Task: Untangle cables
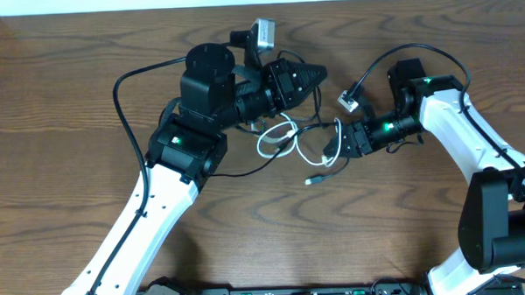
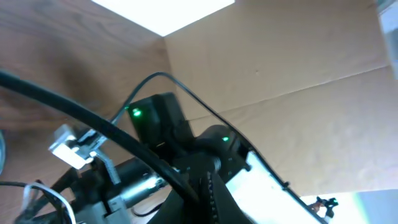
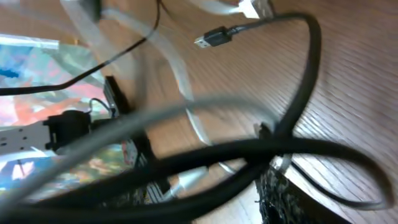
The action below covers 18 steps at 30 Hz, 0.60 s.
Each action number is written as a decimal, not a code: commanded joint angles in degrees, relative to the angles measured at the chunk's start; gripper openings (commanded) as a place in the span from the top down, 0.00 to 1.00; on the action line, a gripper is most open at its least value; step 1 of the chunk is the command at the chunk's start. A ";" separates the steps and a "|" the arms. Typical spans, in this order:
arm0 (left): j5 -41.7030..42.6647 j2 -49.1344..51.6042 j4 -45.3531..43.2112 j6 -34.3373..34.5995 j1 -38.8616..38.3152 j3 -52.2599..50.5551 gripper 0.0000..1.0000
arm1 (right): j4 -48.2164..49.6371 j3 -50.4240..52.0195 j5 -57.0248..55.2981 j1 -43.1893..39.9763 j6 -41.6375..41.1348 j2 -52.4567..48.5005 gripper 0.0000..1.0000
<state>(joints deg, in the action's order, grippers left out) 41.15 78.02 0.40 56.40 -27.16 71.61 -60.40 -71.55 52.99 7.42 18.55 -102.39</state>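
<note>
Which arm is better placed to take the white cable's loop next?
Right, probably: the right gripper is beside the loops of the white cable on the table, while the left gripper is shut and points past them.

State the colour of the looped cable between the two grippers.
The cable is white; clearest overhead.

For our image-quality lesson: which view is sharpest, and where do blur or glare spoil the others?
Overhead: evenly lit, sharp, white cable crisp. Left wrist: soft throughout, blown-out white patch at top. Right wrist: thick black wire near the lens out of focus; USB plug sharper.
</note>
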 commanded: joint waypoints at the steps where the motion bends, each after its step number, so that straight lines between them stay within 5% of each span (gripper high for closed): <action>1: 1.55 0.09 -1.88 4.63 -0.07 0.68 0.92 | 0.22 -0.28 -1.68 0.24 -0.96 -0.26 0.48; 11: 1.73 0.07 -3.82 6.97 -0.07 0.68 0.92 | 1.14 -0.28 -11.04 0.24 -5.79 -0.26 0.52; 18: 1.77 0.07 -3.98 7.37 -0.07 0.68 0.92 | 4.48 -0.28 -27.52 0.24 -22.29 -0.26 0.51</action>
<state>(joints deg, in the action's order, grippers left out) 41.93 78.02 -3.01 63.24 -27.16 71.61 -56.82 -71.55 34.98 7.42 6.20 -102.39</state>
